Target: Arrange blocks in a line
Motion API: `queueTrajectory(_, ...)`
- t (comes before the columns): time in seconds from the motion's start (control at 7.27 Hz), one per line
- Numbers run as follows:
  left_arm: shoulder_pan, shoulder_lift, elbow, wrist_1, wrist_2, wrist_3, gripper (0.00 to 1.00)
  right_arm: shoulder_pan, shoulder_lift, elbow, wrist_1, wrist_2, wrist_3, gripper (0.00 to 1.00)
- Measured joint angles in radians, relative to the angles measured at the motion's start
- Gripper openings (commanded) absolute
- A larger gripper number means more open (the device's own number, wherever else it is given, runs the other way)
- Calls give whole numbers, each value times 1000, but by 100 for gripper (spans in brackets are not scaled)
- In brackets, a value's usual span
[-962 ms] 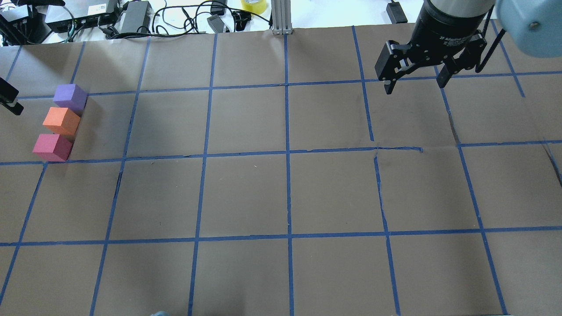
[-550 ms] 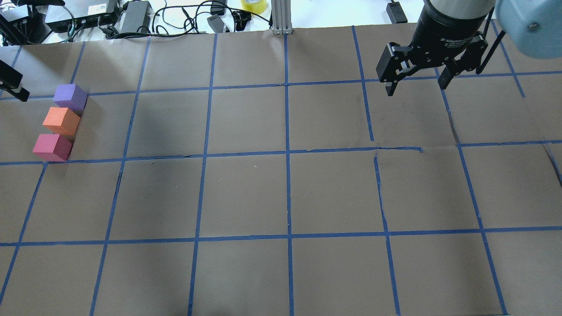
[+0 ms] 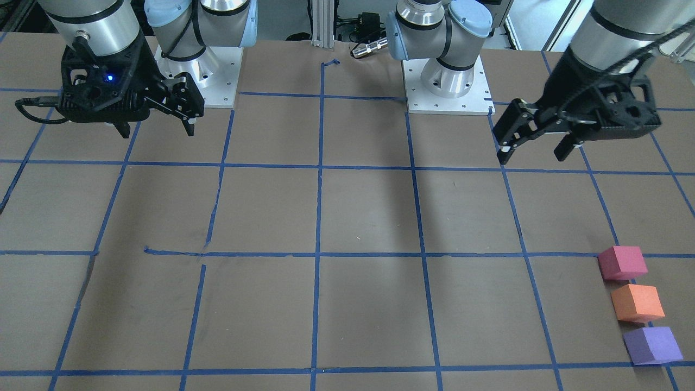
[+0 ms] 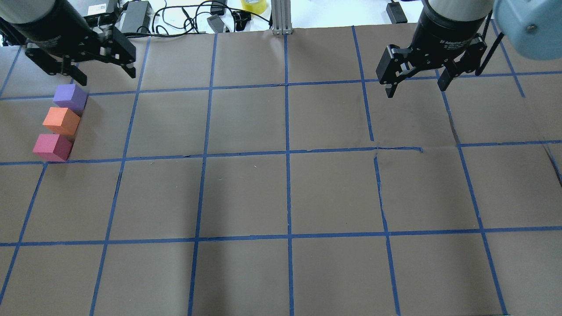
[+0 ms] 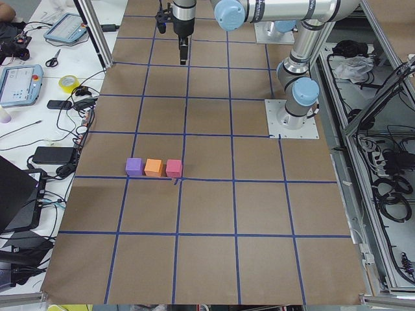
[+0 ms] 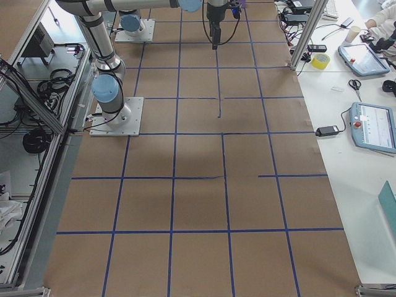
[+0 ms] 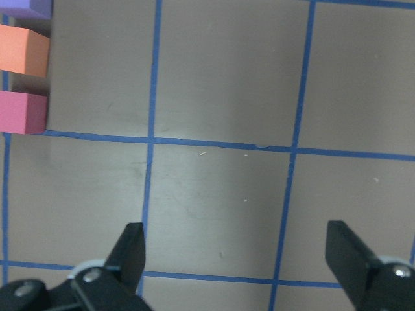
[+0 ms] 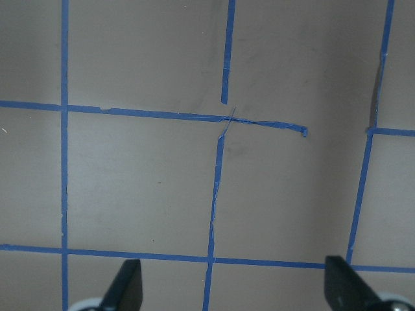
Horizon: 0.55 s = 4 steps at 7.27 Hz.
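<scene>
Overhead exterior is showing you the purple block (image 4: pixel 70 97), orange block (image 4: pixel 62 120) and pinkish-red block (image 4: pixel 52 147) lining up closely on the counter (image 4: pixel 246 193), far left, so the task is looking done. Your left end effector (image 4: pixel 107 77) is hanging open near them, gripping nothing; your right end effector (image 4: pixel 416 87) is hovering open, well apart. Far-edge cables (image 4: pixel 184 17) are obstructing neither

table: we see a table (image 4: pixel 246 193) covered in brown paper, with a blue tape grid (image 4: pixel 287 193) stuck on it
blocks: purple block (image 4: pixel 70 97), orange block (image 4: pixel 62 120), pinkish-red block (image 4: pixel 52 147), one straight row, each just beside the next
spot: near the robot's left edge
</scene>
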Motion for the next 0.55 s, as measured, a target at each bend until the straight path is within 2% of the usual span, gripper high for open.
queueTrajectory(0.28,-101,-4,-2,0,57,-105,100,0,0,1,-1,0,0,100)
queueTrajectory(0.55,-126,-8,-6,0,68,-146,100,0,0,2,-1,0,0,100)
